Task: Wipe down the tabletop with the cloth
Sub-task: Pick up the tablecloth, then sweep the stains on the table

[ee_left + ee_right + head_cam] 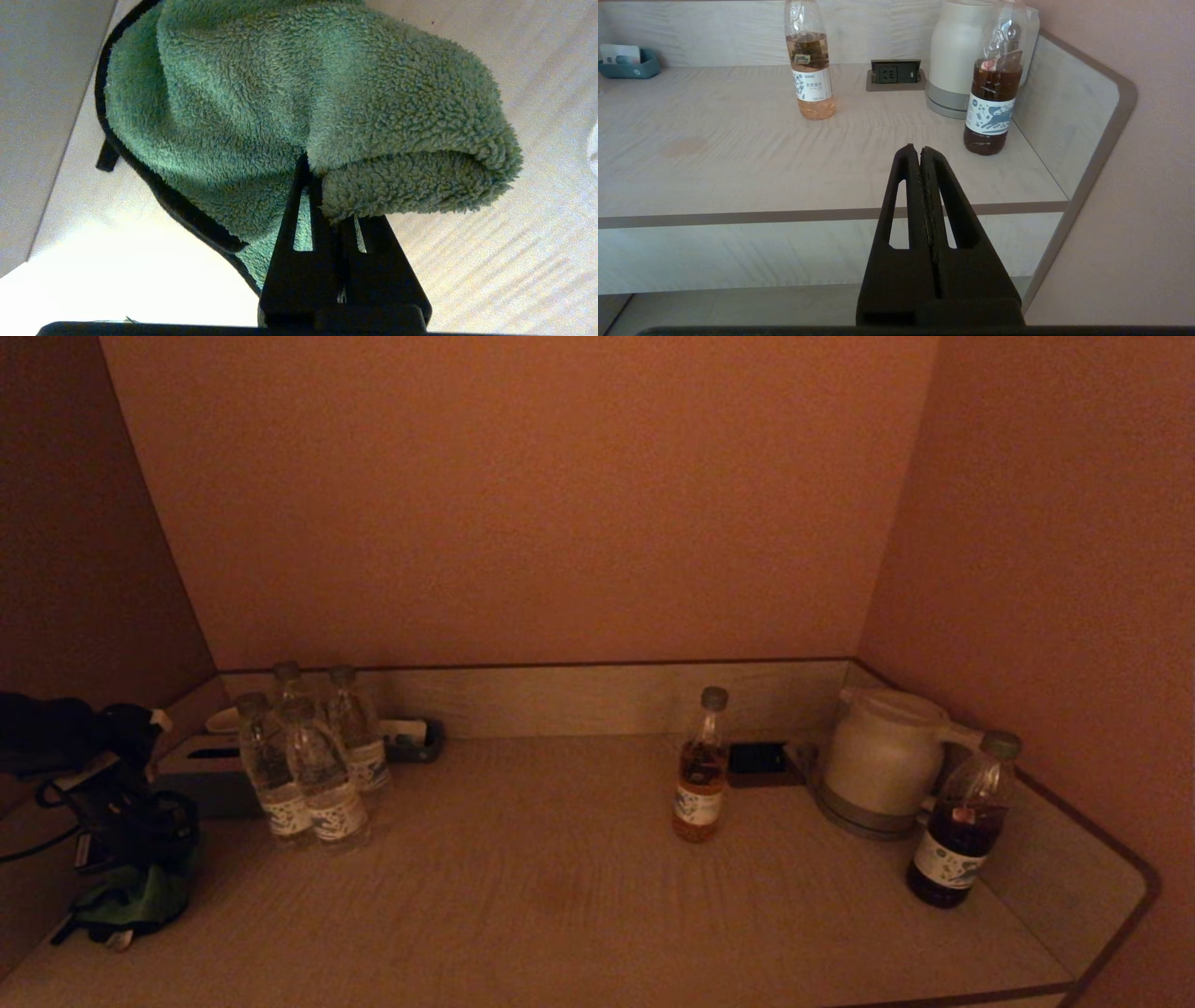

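Note:
A fluffy green cloth with a dark hem fills the left wrist view, bunched on the light wooden tabletop. My left gripper is shut on a fold of the cloth. In the head view the left gripper stands at the table's front left, and the cloth lies under it on the tabletop. My right gripper is shut and empty, held off the table's front edge on the right side; it does not show in the head view.
Several clear water bottles stand at the back left beside a tissue box and a small tray. An amber drink bottle, a socket plate, a white kettle and a dark drink bottle stand on the right. Walls close in three sides.

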You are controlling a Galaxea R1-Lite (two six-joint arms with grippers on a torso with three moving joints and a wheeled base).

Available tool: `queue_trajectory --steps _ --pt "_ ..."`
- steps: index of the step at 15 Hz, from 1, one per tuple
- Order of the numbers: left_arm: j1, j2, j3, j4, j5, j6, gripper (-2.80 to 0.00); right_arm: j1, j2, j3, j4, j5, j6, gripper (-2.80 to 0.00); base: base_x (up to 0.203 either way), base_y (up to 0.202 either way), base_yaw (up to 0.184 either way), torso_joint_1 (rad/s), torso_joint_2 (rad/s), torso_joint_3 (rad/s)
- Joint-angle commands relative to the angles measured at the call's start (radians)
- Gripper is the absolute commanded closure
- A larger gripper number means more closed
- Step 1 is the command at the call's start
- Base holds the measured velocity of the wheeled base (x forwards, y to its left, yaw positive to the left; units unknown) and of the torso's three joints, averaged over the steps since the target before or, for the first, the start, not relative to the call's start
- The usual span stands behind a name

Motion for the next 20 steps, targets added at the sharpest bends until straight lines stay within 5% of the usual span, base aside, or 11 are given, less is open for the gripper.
queue_trajectory --steps 1,10,14,20 --pt "0.000 -0.027 0.013 0.005 -0.001 -0.009 0.00 0.000 0.001 0.000 -0.001 0.001 0.000 0.00 0.000 0.000 0.000 0.000 0.00 0.000" --pt "-0.003 -0.176 0.103 0.008 -0.016 -0.042 0.00 0.000 0.001 0.000 -0.001 0.001 0.000 0.00 0.000 0.000 0.000 0.000 0.00 0.000" --pt "-0.020 -0.449 0.180 0.019 -0.074 -0.039 0.00 0.000 0.001 0.000 -0.001 0.001 0.000 0.00 0.000 0.000 0.000 0.000 0.00 0.000" --pt "-0.195 -0.865 0.242 0.119 -0.222 -0.040 0.00 0.000 0.001 0.000 -0.001 0.001 0.000 0.00 0.000 0.000 0.000 0.000 0.00 0.000"
